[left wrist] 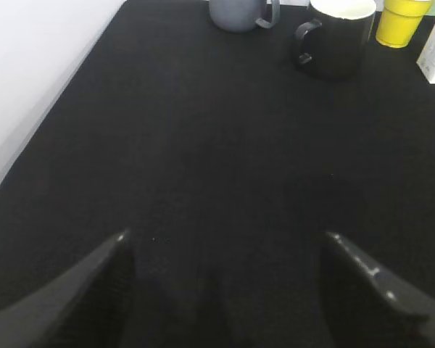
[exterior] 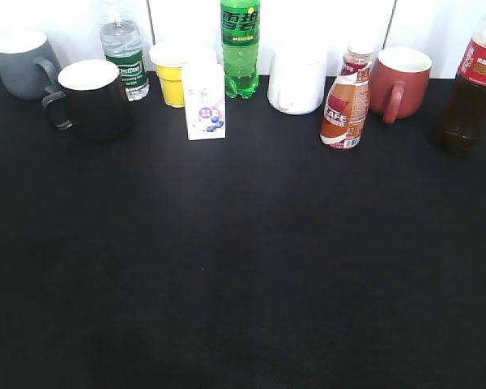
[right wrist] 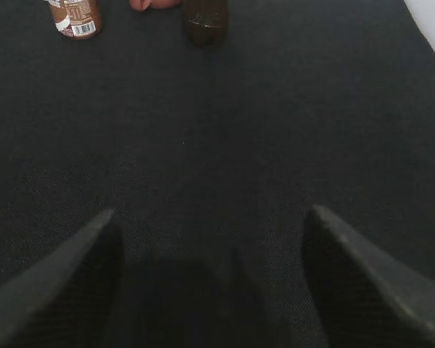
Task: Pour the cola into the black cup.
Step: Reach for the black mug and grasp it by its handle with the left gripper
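The cola [exterior: 475,85] stands upright at the far right of the bench [exterior: 243,275], at about 2 o'clock in the exterior view; its long axis runs vertical, with the top cut off by the picture's upper edge and the red label high on the neck side. In the right wrist view only its dark base [right wrist: 205,18] shows, at 12 o'clock, just right of the CAFE bottle [right wrist: 75,17].

The black cup [exterior: 93,97] sits upright at 10 o'clock in the exterior view, mouth up, white inside showing, its loop handle pointing toward 9 o'clock. Cup and cola are well apart — nearly the whole row lies between them. Behind and left of the cup stands the grey mug [exterior: 23,63]; to its right, near the wall, a water bottle [exterior: 123,50], a yellow cup [exterior: 170,74], a small carton [exterior: 204,102], the green bottle [exterior: 240,49], a white mug [exterior: 296,79], the CAFE bottle and the red mug [exterior: 398,83].

The left hand [left wrist: 225,290] hangs over bare bench with its fingers wide apart, holding nothing; the black cup [left wrist: 336,38] lies at 1 o'clock from it, handle to the left. The right hand [right wrist: 210,283] is likewise spread wide and empty — the cola is well ahead of it.
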`<control>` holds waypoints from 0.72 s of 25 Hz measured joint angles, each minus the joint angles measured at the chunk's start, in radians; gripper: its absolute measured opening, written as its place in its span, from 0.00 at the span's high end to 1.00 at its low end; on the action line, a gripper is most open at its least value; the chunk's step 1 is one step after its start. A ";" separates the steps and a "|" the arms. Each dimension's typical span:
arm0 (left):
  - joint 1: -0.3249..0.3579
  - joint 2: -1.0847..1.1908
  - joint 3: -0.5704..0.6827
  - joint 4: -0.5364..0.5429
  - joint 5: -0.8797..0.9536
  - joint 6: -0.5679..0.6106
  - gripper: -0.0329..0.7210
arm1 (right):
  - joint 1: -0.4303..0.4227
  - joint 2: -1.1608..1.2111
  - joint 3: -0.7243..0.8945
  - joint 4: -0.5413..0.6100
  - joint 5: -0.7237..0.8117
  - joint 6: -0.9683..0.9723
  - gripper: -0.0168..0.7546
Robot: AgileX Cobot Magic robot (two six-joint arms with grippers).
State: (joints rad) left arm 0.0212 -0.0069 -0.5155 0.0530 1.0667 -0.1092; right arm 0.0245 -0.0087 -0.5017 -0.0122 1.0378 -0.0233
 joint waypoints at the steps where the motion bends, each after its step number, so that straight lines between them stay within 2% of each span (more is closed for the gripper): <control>1: 0.000 0.000 0.000 0.000 0.000 0.000 0.17 | 0.000 0.000 0.000 0.000 0.000 0.000 0.22; 6: 0.000 0.000 0.000 -0.001 0.000 0.000 0.18 | 0.000 0.000 0.000 0.000 0.000 0.000 0.22; 8: 0.000 0.000 -0.013 -0.020 -0.027 0.000 0.24 | 0.000 0.000 0.000 0.000 0.000 0.000 0.22; 9: 0.000 0.000 -0.024 -0.042 -0.110 0.000 0.26 | 0.000 0.000 0.000 0.000 0.000 0.000 0.22; 11: 0.000 0.012 -0.012 -0.039 -0.389 0.000 0.29 | 0.000 0.000 0.000 0.000 0.000 0.000 0.22; 13: 0.000 0.124 0.065 -0.022 -0.700 0.000 0.30 | 0.000 0.000 0.000 0.000 0.001 0.000 0.22; 16: 0.000 0.423 0.217 0.006 -1.240 0.000 0.30 | 0.000 0.000 0.000 0.000 0.001 0.000 0.22; 18: 0.000 0.711 0.243 0.034 -1.483 0.000 0.31 | 0.000 0.000 0.000 0.000 0.001 0.000 0.22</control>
State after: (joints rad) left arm 0.0212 0.7043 -0.2725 0.0874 -0.4167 -0.1092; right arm 0.0245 -0.0087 -0.5017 -0.0122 1.0387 -0.0233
